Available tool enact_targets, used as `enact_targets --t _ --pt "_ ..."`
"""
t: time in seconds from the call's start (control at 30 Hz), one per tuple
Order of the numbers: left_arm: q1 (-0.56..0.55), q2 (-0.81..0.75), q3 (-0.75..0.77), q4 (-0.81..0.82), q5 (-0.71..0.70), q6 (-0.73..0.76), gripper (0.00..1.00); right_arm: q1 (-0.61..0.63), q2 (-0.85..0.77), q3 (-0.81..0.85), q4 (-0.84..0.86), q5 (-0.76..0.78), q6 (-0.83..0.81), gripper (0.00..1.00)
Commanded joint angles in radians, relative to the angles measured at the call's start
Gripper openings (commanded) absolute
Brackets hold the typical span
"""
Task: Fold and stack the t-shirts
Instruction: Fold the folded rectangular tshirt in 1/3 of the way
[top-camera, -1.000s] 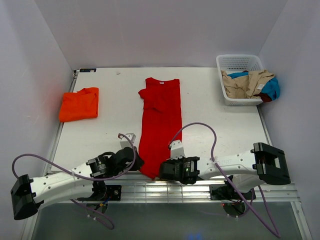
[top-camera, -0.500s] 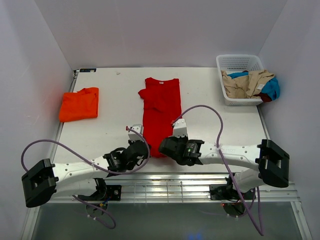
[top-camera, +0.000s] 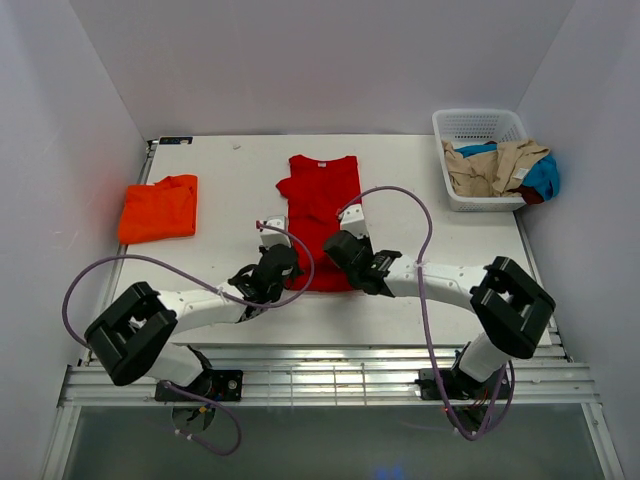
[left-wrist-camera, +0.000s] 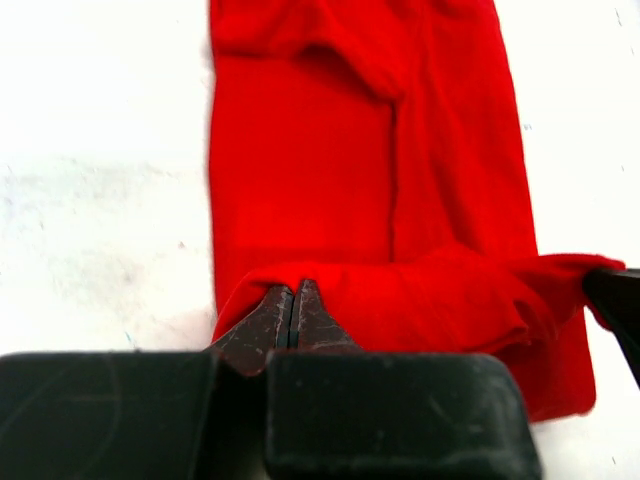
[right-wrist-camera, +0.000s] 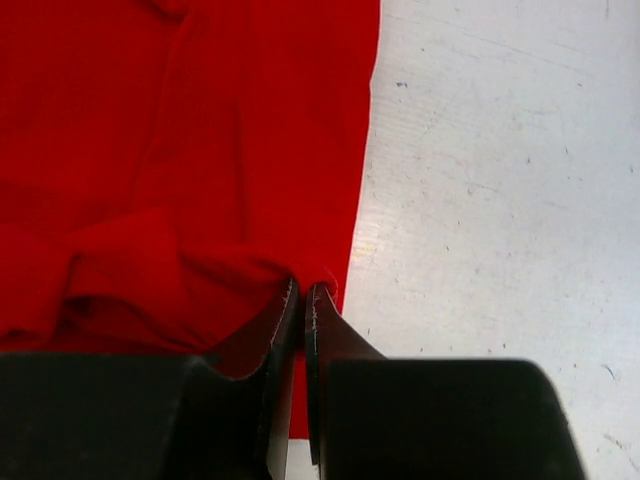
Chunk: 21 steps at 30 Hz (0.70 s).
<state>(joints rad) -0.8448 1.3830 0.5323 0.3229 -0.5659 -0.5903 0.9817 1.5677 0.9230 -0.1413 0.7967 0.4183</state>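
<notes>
Red t-shirt (top-camera: 325, 200) on white table (top-camera: 220, 200)

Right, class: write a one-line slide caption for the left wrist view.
Left end effector pinching the hem of the red t-shirt, doubled back over itself.

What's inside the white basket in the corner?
The white basket holds crumpled clothes: a beige garment on top and a blue garment spilling over its right rim. Whatever lies beneath them is covered, so I cannot tell how many pieces there are.

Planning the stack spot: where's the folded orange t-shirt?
Top view: the folded orange t-shirt lies near the left edge of the white table, left of the red t-shirt.
</notes>
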Motion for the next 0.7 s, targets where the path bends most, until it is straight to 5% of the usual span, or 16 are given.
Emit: enact_targets --t 0.0,0.67 --pt "0.070 0.028 0.044 0.093 0.073 0.063 0.00 -0.034 0.049 0.079 0.127 -0.037 -0.114 0.08" --pt "0.223 0.251 0.238 0.116 0.218 0.098 0.00 -0.172 0.219 0.263 0.131 -0.079 -0.250 0.08"
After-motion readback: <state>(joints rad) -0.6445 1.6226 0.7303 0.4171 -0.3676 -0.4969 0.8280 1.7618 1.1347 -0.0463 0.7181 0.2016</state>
